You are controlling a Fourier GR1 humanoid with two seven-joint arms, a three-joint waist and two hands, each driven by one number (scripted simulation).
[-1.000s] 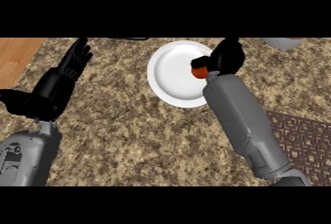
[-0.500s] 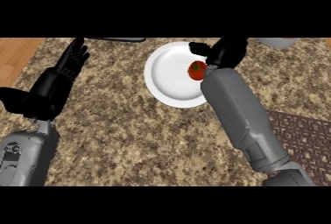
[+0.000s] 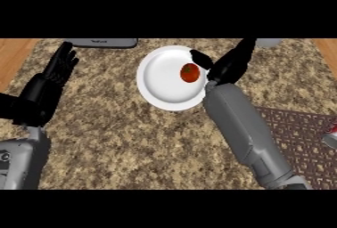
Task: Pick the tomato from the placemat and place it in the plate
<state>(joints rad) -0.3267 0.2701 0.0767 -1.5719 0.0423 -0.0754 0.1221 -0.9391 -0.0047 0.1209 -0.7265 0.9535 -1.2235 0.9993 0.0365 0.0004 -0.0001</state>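
Over at the far left, the left robot hand point(image 3: 52, 78) stood open w/ fingers straight and pointing up, resting above the speckled bench point(image 3: 118, 133), holding nothing. Just right of its fingertips, at the top edge, lay a flat grey object point(image 3: 103, 42); couldn't tell what it was. Toward the middle sat the white plate point(image 3: 164, 84), and the tomato point(image 3: 189, 73) lay on it, in the right half, stem end visible. Next to that, the right robot hand point(image 3: 227, 67) was open approx. over the plate's right rim: thumb spread toward the tomato, fingers stretched up and away, nothing gripped. Whether the thumb touched the tomato, couldn't tell. Its grey forearm ran down to the lower right. Further right, the dark brown placemat point(image 3: 296, 133) lay on the bench, w/ a red-and-white item point(image 3: 331, 136) cut off by the right edge.
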